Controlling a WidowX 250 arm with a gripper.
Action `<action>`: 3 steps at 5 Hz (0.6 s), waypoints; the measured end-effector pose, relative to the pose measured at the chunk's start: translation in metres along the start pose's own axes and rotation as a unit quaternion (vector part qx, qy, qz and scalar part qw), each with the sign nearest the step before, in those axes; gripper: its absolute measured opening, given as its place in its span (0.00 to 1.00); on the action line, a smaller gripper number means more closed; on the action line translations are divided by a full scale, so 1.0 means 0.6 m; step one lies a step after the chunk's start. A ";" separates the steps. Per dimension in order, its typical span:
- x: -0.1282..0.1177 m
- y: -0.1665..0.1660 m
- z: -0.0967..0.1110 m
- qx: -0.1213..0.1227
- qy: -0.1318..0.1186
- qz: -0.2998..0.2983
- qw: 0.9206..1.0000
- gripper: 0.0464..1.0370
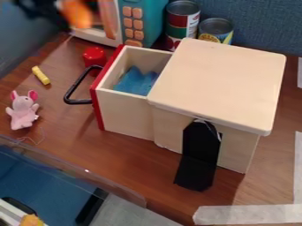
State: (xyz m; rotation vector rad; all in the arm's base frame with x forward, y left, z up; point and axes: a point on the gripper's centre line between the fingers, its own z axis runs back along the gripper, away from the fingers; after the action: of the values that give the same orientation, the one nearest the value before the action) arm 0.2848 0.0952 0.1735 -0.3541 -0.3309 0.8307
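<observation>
A: Gripper [58,10] at upper left, by the toy microwave [141,22]. Jaws?

B: Cannot tell whether apart or together; too blurred. Orange object [77,14] right against them in my view, before the microwave door. Held or merely near, unclear.

A: Main risk, then?

B: If held, a poor grip: it could slip and drop onto the wooden surface [133,165]. A low swing might also knock the microwave into the cans [182,20] behind.

A: The drawer [124,108] stands open, blue cloth [137,81] inside.

B: Noted. Its black handle [77,86] juts out; an arm passing low could hook it and drag drawer or box [221,81]. The raised red front [97,102] could catch a load too.

A: Small items?

B: Red piece [94,56], yellow stick [40,75], plush mouse [23,110], all loose left of the drawer. A careless sweep would scatter them.
</observation>
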 end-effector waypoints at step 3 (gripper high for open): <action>-0.083 -0.044 -0.109 -0.022 0.014 -0.090 0.996 0.60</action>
State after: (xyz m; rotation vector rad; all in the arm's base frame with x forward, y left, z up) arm 0.2983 0.0293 0.1196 -0.3718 -0.3502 0.6418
